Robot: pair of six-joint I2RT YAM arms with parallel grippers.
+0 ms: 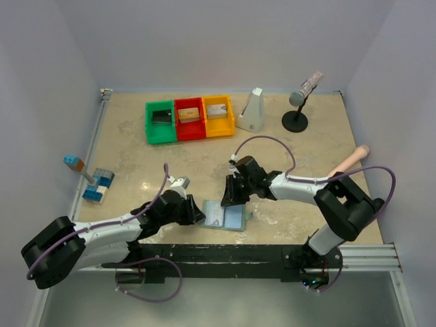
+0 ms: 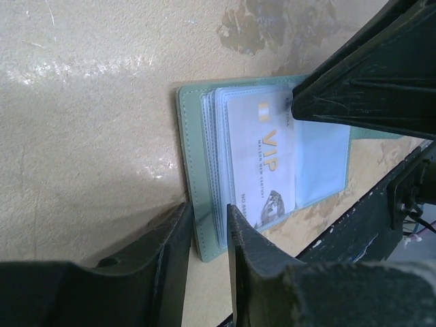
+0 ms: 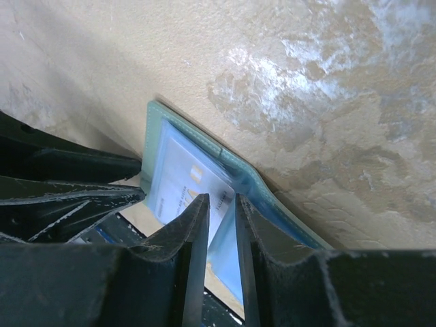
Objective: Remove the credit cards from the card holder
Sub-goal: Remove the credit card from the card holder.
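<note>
Card holder: the card holder (image 1: pixel 231 219) lies open and flat on the table (image 1: pixel 136 153), at the near edge between the two arms, pale blue pockets facing up.
Card: a silver-grey credit card (image 2: pixel 262 160) sits in the holder's clear sleeves and is not out yet. No black card shows.
Left gripper: the left gripper (image 2: pixel 209 208) straddles the holder's outer cover edge with its jaws narrow. It is likely there to pin the holder so it doesn't slide during the pull. Clamped or only around it: cannot tell.
Right gripper: the right gripper (image 3: pixel 221 199) comes in from the far side with its tips down on the sleeve stack. A pale sleeve or card edge sits in the slim gap. Pinching or not: cannot tell.
Why this setup: one arm anchors, the other extracts — judged from the poses only.
Writing: "VIP" in gold on the card, with a gold square above it and a small figure print at one corner — the fine line under VIP is too small to trust.
Background: bins (image 1: pixel 189 135) in green, red and yellow stand at the back, well apart from the work.
</note>
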